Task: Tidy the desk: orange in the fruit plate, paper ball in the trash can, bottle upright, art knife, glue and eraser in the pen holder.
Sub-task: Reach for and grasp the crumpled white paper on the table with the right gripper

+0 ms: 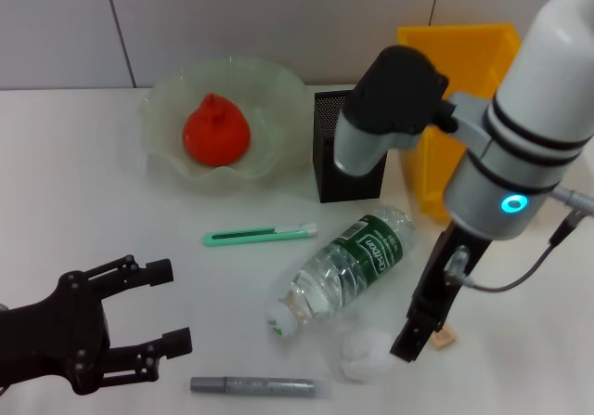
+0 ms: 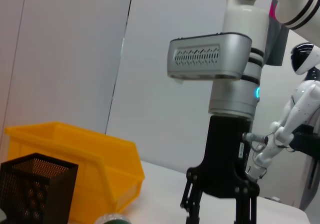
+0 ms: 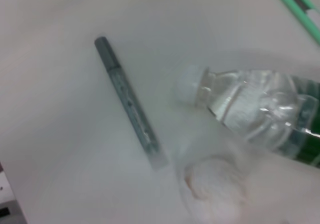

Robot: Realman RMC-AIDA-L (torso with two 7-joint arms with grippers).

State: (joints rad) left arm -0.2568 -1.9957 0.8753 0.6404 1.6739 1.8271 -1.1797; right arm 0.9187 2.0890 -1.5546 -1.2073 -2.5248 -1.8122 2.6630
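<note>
bottle (image 1: 348,266) lying on table (image 1: 74,174) | orange (image 1: 215,132) in fruit plate (image 1: 269,109), behind-left of bottle | pen holder (image 1: 339,178) behind it | trash can (image 1: 464,71) behind-right | art knife (image 1: 260,236) left | glue (image 1: 252,386) front-left | paper ball (image 1: 367,356) in front | eraser (image 1: 443,340) front-right

Red-orange orange (image 1: 215,132) in pale-green fruit plate (image 1: 269,90). Black mesh pen holder (image 1: 345,169), yellow trash can (image 1: 461,58), mint-green art knife (image 1: 260,236). Green-labelled bottle (image 1: 343,271), grey-silver glue (image 1: 255,386), white paper ball (image 1: 365,356), tan eraser (image 1: 444,339).
</note>
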